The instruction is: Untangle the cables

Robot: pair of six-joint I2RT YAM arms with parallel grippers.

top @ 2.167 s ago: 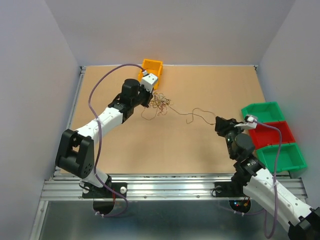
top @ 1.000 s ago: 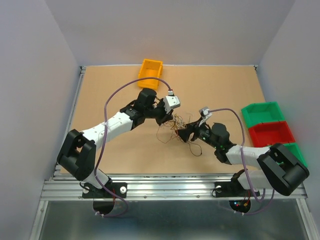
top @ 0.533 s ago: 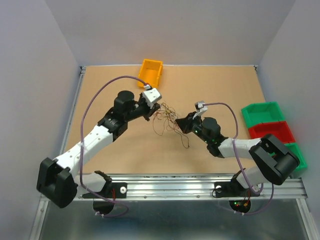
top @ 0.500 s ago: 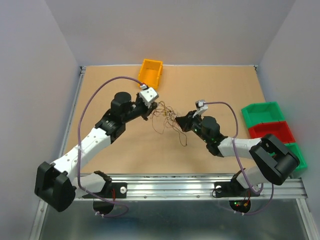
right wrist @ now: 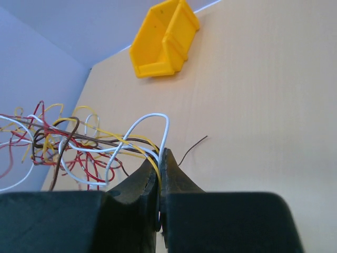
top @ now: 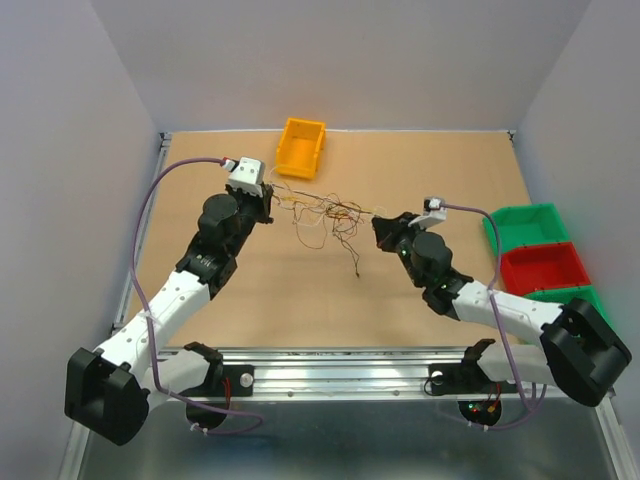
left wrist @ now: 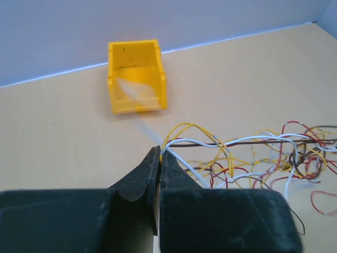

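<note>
over the tan bench [top: 440, 170] the cables [top: 322, 211] are strung between both arms. the left pincer [left wrist: 159, 154] and right pincer [right wrist: 161, 158] each pinch strands, jaws closed. this looks like the pulling-apart step; next probably needs a gentle, wider spread.

Lab test cell I work in: blank walls [top: 70, 150] boxing my counter [top: 300, 300], aluminium rail [top: 350, 362], plastic sorting bins [top: 540, 268].

Nothing readable shows: no lettering, label, brand or number on the yellow bin [left wrist: 136, 76] ahead of the left gripper [left wrist: 159, 157], the cables [top: 322, 211], or the red bin [top: 545, 268].
</note>
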